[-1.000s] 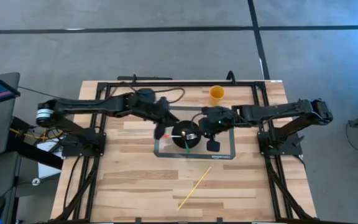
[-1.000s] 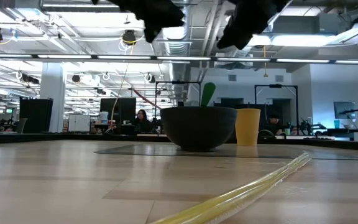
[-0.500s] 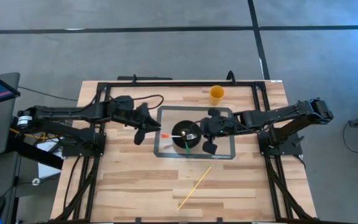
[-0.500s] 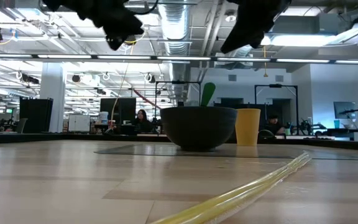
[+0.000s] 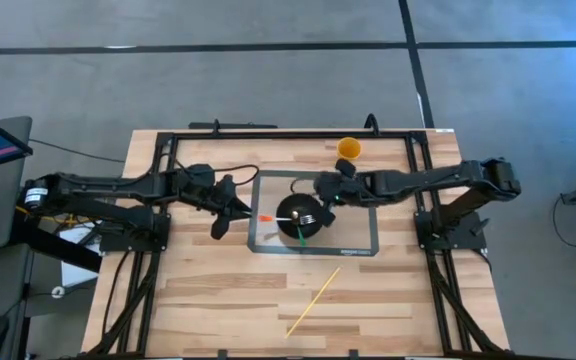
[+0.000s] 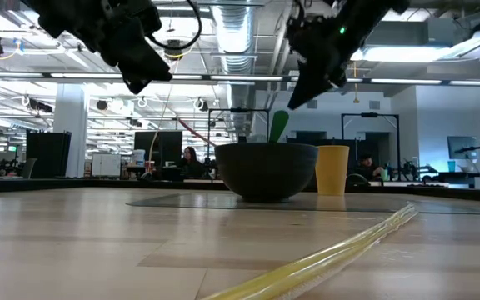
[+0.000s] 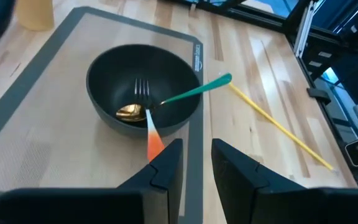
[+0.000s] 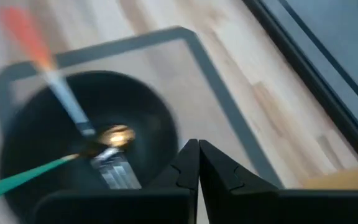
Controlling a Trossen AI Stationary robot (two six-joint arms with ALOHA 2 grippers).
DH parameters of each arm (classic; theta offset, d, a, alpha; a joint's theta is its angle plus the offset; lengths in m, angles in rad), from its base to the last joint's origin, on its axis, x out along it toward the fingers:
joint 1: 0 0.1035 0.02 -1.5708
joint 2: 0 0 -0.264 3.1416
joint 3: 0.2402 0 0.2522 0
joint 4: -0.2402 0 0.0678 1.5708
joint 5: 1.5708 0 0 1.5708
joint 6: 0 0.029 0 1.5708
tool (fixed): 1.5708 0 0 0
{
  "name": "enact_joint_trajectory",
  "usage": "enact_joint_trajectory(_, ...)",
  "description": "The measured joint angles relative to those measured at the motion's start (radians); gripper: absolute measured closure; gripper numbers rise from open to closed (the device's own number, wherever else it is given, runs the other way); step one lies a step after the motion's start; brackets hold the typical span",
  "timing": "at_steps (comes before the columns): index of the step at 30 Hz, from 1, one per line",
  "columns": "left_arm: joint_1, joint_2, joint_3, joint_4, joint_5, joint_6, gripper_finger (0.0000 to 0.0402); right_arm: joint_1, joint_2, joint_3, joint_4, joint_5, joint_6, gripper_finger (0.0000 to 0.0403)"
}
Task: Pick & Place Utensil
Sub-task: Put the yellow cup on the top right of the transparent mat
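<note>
My left gripper point(image 5: 225, 213) hangs above the table just left of the mat point(image 5: 360, 243), fingers point(image 7: 166, 169) parted with a narrow gap and nothing between them. From its wrist camera I look straight at the bowl point(image 7: 107, 79).

My right gripper point(image 5: 325, 190) hangs just beside the bowl's far right rim, fingers point(image 8: 182, 171) pressed together and empty. In the low view it sits above the bowl point(image 6: 266, 169), apart from it.

The bowl stands on the mat near its middle. It holds a fork point(image 7: 145, 109) with an orange handle, tines inside and handle end over the rim, and a spoon point(image 7: 166, 102) with a gold head and a green handle leaning out over the front rim.

A yellow cup point(image 5: 349, 150) stands beyond the mat. A yellow straw point(image 5: 313, 302) lies on bare wood in front of the mat, well apart from both grippers.
</note>
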Motion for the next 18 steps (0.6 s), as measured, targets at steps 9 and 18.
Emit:
enact_joint_trajectory(9,0.000,-0.001,-0.015,0.003,0.000,0.000,0.0317,-0.157,0.002,0.021,-0.070,-0.002,-0.003,0.0344)
enact_joint_trajectory(18,0.000,-0.001,-0.015,0.004,0.000,0.000,0.0317,-0.312,0.002,0.049,-0.093,-0.001,-0.004,0.0291)
